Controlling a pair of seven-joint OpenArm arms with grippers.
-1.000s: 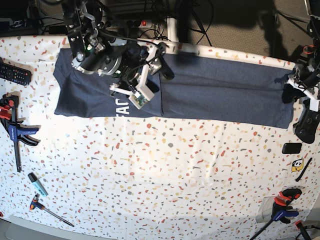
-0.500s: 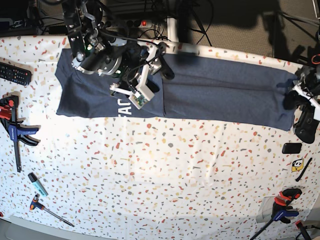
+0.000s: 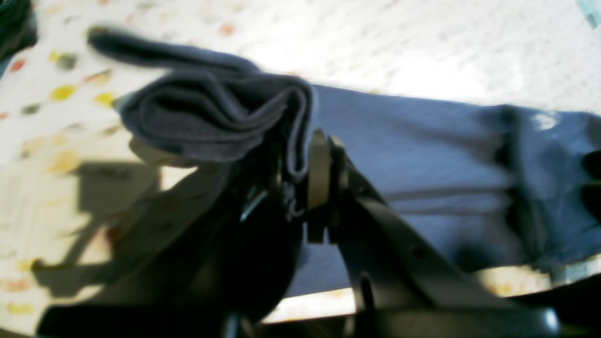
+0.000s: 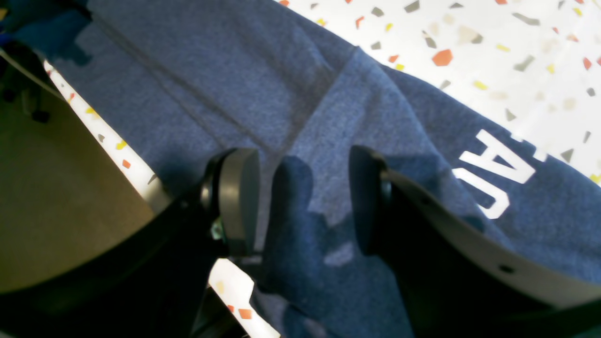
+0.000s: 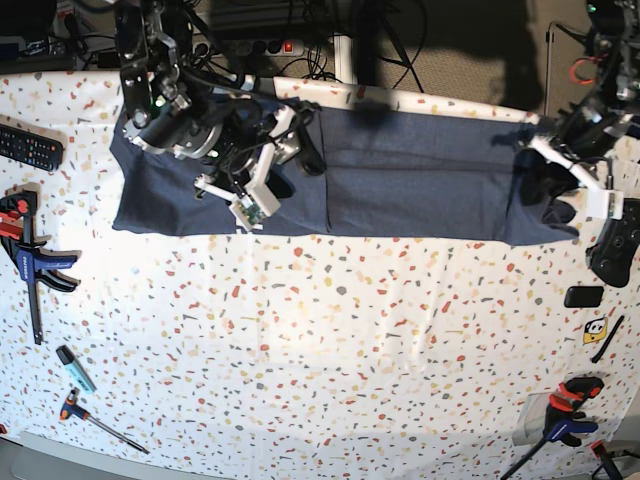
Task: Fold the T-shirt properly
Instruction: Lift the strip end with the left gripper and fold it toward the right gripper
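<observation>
The dark heathered navy-blue cotton T-shirt (image 5: 400,175) is being laid as a long folded band across the upper part of the base view, on the white speckled bench (image 5: 330,360). A lengthwise fold is judged to be in hand. At the right edge of that view, the left gripper (image 3: 305,164) is being kept clamped on a bunched, several-layered edge of the soft knit. In the upper left, the right gripper (image 4: 300,202) is being held with its fingers apart, empty above the folded cloth beside white block lettering (image 4: 493,176). Next, a leftward carry of the held edge over the band is judged necessary, then its release.
</observation>
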